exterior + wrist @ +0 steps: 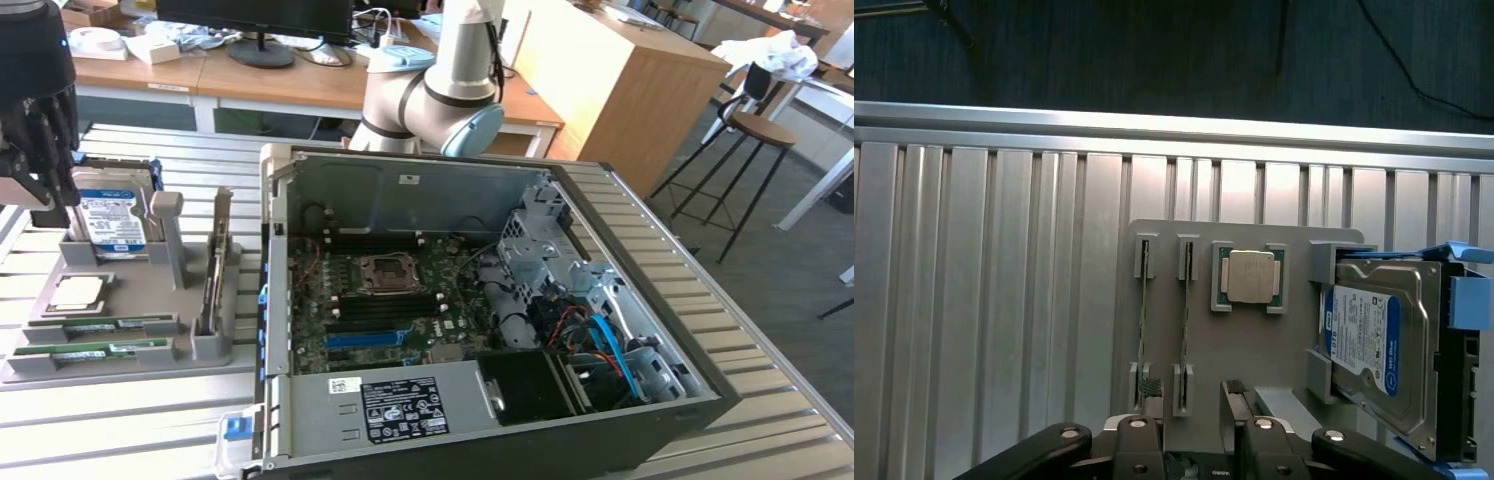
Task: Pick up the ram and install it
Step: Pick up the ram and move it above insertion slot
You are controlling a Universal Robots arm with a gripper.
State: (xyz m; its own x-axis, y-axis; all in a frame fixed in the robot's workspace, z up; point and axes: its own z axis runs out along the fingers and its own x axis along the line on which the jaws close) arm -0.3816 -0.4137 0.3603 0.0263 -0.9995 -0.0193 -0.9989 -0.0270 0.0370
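Two green ram sticks (100,325) (83,348) lie on edge in slots at the near end of a grey holder tray (134,375). In the wrist view the same two sticks (1144,320) (1185,320) run side by side, well below the camera. My gripper (40,185) hangs high over the tray's near end, above the ram sticks, at the exterior view's left. Its fingertips (1148,385) stand apart in the wrist view and the gripper (1192,395) is open with nothing held.
The tray also holds a silver CPU (1251,275) and a hard drive (1372,345) with a blue-white label. An open computer case (400,185) sits beside the tray on the slatted metal table (120,435), its motherboard showing black memory slots (390,305).
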